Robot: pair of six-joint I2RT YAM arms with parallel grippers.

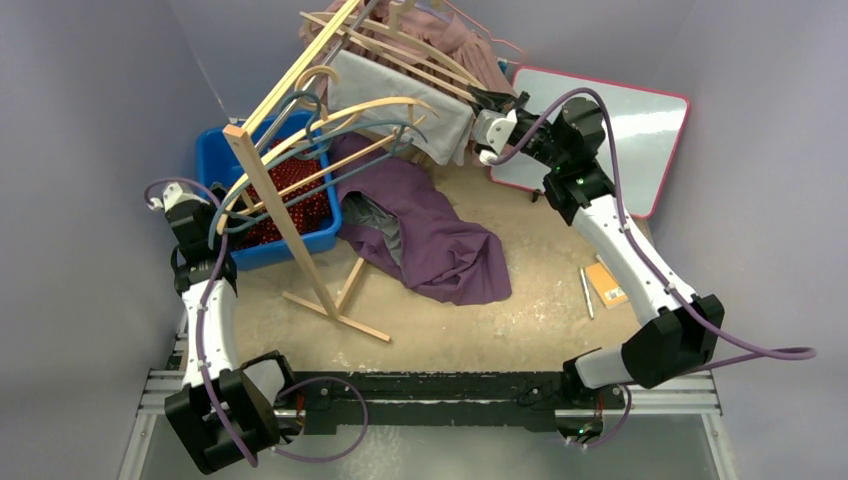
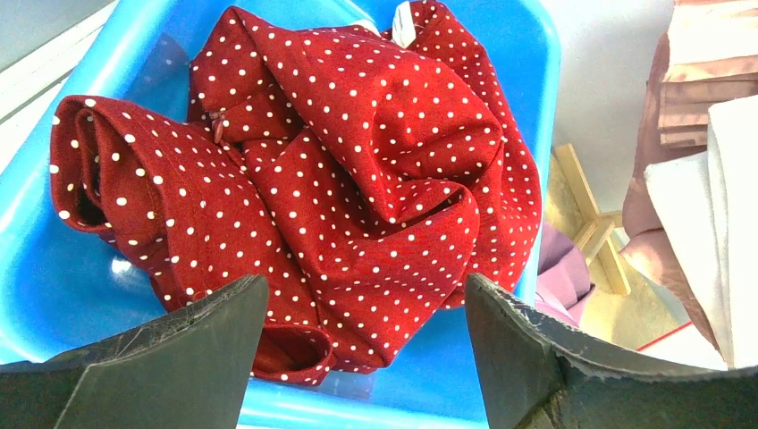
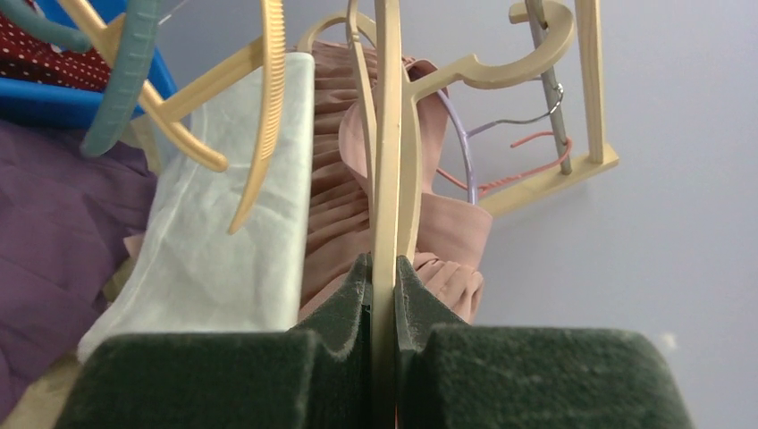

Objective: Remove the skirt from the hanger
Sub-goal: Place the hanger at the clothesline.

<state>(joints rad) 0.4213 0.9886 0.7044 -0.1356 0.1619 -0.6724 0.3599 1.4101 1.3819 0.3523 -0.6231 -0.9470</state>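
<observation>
Your wooden rack [image 1: 280, 215] is leaning over the table, with a purple cloth [image 1: 440, 240] heaped beside it and a blue bin [image 1: 215, 150] holding a red dotted cloth [image 2: 357, 161]. The pink pleated skirt [image 3: 332, 206] hangs on the hanger [image 3: 387, 134] at the back of the rack. Your right gripper [image 3: 383, 268] is pinched tight on the arm of a bare hanger beside it. The left gripper [image 2: 365, 281] hangs wide apart over the bin, holding nothing.

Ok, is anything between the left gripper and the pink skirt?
Yes. From the left gripper, open over the bin, the rack post, bare hangers and a white cloth all lie before the pink skirt. The right gripper clamps a hanger beside it.
</observation>
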